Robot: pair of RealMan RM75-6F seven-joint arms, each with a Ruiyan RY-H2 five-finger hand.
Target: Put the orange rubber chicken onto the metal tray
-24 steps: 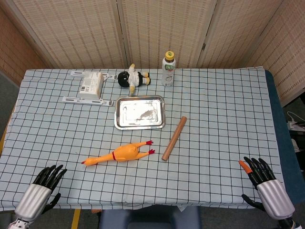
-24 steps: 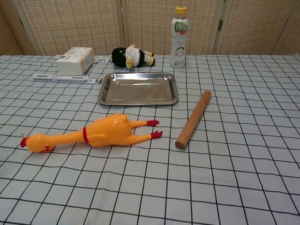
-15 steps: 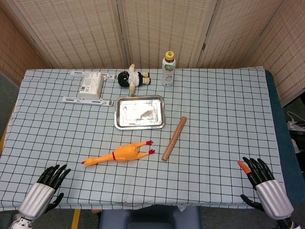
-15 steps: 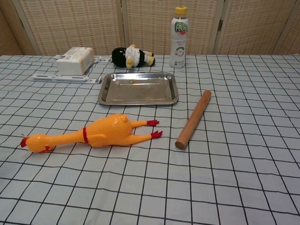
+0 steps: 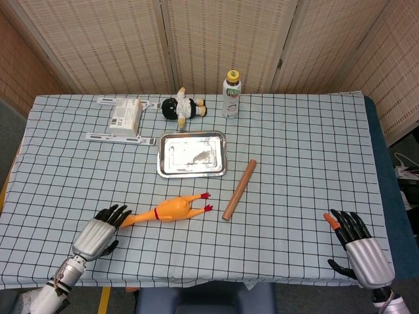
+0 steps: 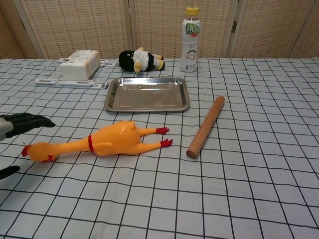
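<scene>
The orange rubber chicken (image 5: 171,210) (image 6: 99,142) lies flat on the checked cloth, head to the left, red feet to the right. Behind it sits the metal tray (image 5: 192,154) (image 6: 146,93), with nothing in it. My left hand (image 5: 99,233) (image 6: 20,124) hovers open just left of the chicken's head, its fingers spread and holding nothing. My right hand (image 5: 357,244) hovers open near the table's front right edge, far from the chicken, and shows only in the head view.
A wooden rolling pin (image 5: 238,190) (image 6: 206,126) lies right of the chicken. Behind the tray are a white bottle (image 5: 231,95) (image 6: 191,39), a black-and-white plush toy (image 5: 182,107) (image 6: 141,60) and a white box on brackets (image 5: 124,118) (image 6: 77,64).
My left hand has moved forward and to the right from the front left corner up to the chicken's head. The right hand has barely shifted.
</scene>
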